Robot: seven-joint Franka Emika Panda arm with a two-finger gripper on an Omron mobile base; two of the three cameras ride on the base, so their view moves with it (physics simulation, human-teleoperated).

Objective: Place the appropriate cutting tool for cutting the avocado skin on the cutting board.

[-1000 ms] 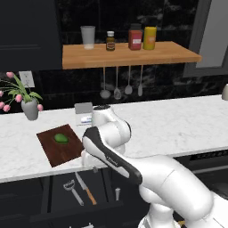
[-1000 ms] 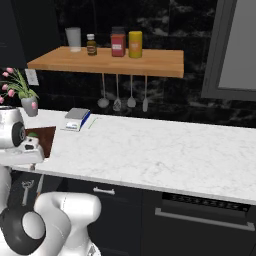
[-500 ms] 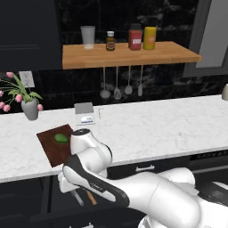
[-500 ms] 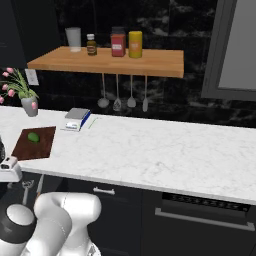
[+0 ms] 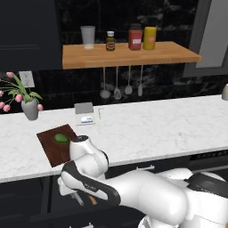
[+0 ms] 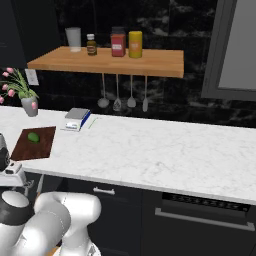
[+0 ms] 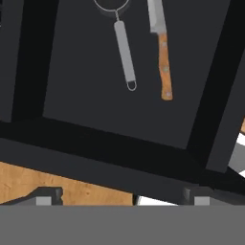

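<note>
Dark reddish wood marks the cutting board (image 5: pixel 53 144), lying near the front left edge of the white marble table (image 5: pixel 169 127), with the small green avocado (image 5: pixel 61 138) on its far part. The white arm bends down below the table's front edge. In the hand view, an open dark drawer (image 7: pixel 86 91) holds a grey peeler (image 7: pixel 123 48) and, just right of it, the knife (image 7: pixel 161 52), apart, with bare drawer floor around both. The tool (image 7: pixel 122 197) hangs above them with its tips spread apart, holding nothing.

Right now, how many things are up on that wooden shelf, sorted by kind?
Clear glass: 1
Small dark bottle: 1
Red jar: 1
Yellow jar: 1
Total: 4
</note>
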